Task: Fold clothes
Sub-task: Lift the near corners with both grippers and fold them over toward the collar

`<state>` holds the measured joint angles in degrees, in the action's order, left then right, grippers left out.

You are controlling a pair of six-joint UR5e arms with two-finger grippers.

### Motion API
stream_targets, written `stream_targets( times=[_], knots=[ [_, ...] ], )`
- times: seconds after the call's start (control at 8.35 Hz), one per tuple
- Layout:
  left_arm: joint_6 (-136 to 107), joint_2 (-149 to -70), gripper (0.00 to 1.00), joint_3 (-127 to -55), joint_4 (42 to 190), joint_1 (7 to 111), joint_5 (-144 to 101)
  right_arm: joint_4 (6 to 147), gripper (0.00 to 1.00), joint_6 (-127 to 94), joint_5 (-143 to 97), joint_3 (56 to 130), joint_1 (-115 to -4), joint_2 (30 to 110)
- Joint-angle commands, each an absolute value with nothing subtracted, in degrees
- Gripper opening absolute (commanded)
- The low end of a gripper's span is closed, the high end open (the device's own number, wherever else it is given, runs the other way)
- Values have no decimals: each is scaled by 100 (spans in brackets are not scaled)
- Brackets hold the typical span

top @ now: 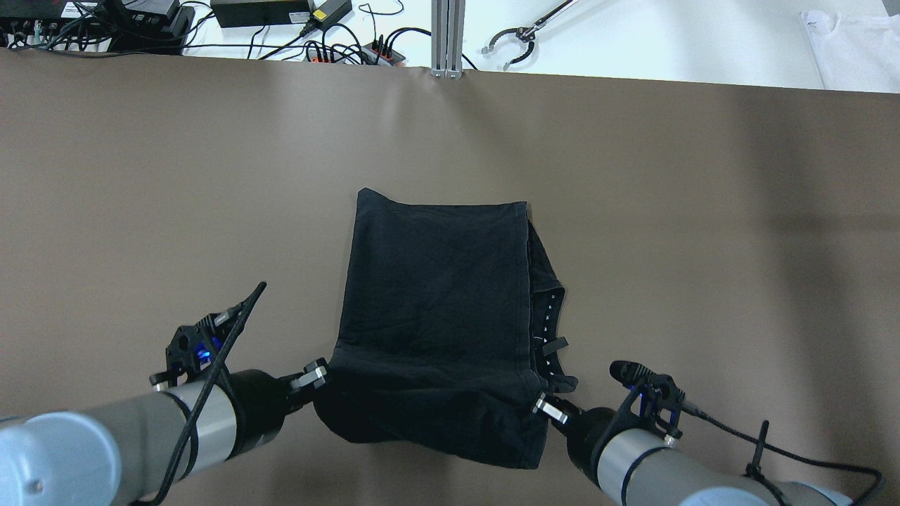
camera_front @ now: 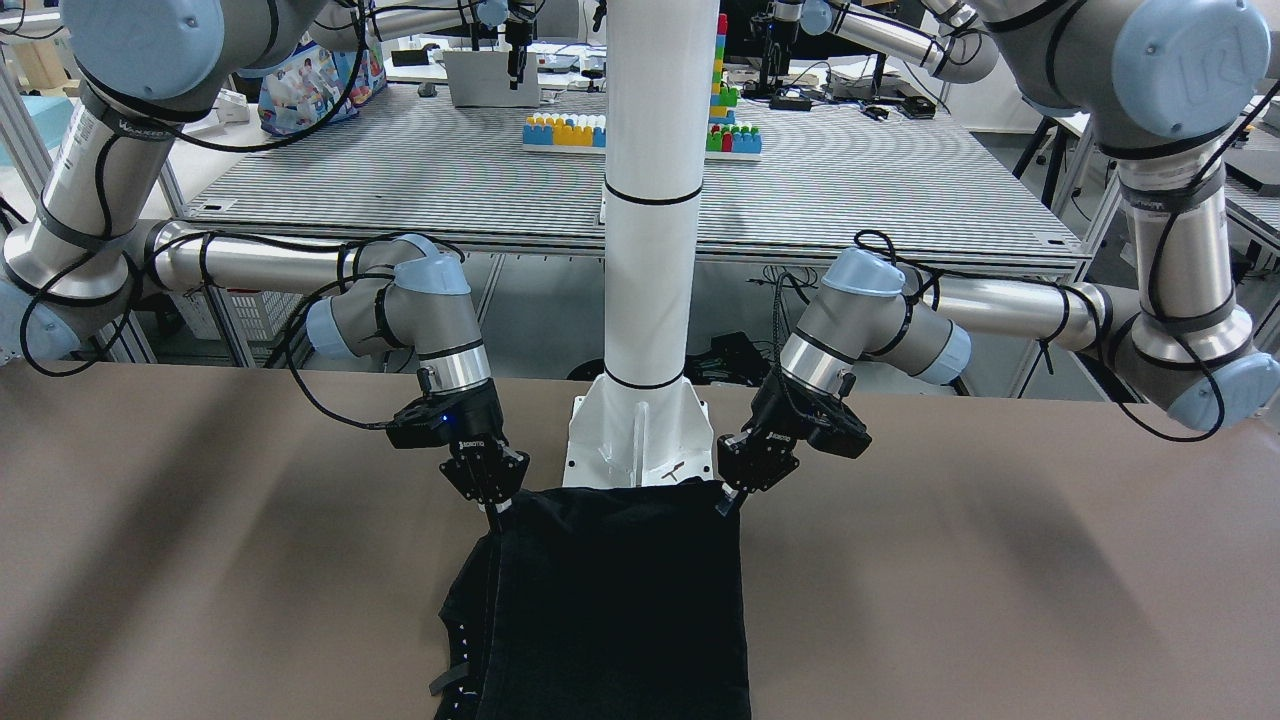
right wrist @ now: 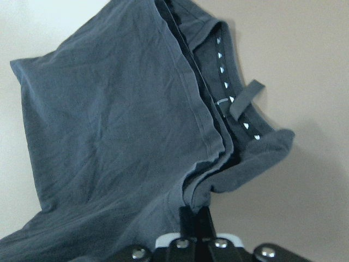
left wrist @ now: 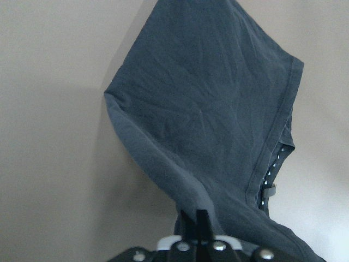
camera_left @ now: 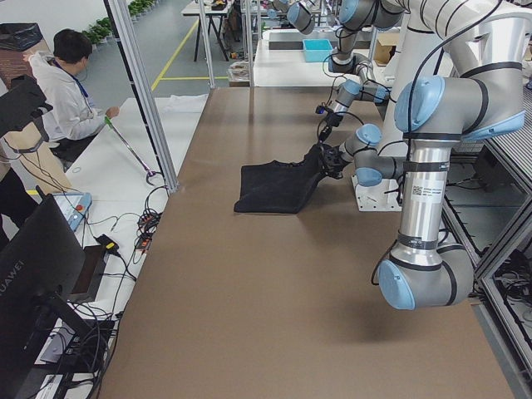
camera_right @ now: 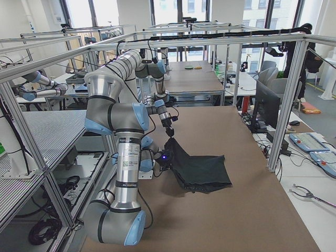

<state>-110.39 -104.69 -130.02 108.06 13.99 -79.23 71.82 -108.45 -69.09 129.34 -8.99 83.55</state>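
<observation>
On the middle of the table point(top: 211, 176): the cloth point(top: 436, 295), flat at 12 o'clock, lifted at 6. Pinched at 7 o'clock by the left gripper point(top: 318, 372), at 5 by the right gripper point(top: 547, 409), fingers closed tight on the corners. Could slip from a weak pinch, or fold crooked if pulled unevenly.

One camera sits high behind the robot point(camera_front: 650, 250) and looks down on the brown surface point(top: 140, 176). One faces the robot from across it. Two look along it from each end, far back. Two ride the wrists, very close behind the left tool point(left wrist: 198, 217) and right tool point(right wrist: 196, 214). Every view shows the clothes point(top: 436, 281).
</observation>
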Motion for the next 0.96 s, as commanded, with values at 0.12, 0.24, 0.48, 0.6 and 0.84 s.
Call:
stream_targets(
  times=[0.12, 0.24, 0.48, 0.6, 0.84],
  knots=[
    [-10373, -11547, 0, -12229, 9782, 2731, -8630, 7731, 0, -10452, -7706, 11648, -2371, 6982],
    [-10206, -11732, 0, -11904, 9774, 2960, -8787, 7874, 0, -10267, -7708, 11341, -2582, 6648],
    [-9811, -12118, 0, -11149, 9782, 3329, -8894, 7840, 0, -10108, -7717, 10761, -2829, 6391],
    [-9713, -12346, 0, -10718, 9791, 3453, -8895, 7831, 0, -10038, -7717, 10488, -2908, 6277],
    [-9510, -12900, 0, -9804, 9843, 3611, -8895, 7822, 0, -9923, -7717, 10013, -3040, 6065]
  ],
)
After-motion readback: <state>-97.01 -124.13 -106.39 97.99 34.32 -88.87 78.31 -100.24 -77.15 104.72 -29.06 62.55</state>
